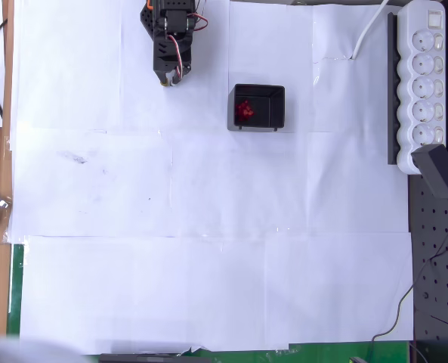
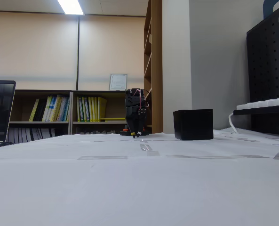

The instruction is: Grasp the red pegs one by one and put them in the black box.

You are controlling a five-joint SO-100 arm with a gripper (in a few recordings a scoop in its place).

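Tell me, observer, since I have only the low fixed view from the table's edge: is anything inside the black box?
Observer: Yes. From overhead, a cluster of red pegs lies in the black box, toward its left side in that view.
Operator: Are any pegs left out on the paper?
Observer: From overhead I can find none on the white paper.
Operator: Where is the gripper relative to the box?
Observer: Overhead, the gripper sits left of the box and a little higher in the picture, apart from it. I cannot tell whether it is open.
Operator: What is the white thing at my right edge?
Observer: A white power strip with a row of sockets, at the right edge of the overhead picture.
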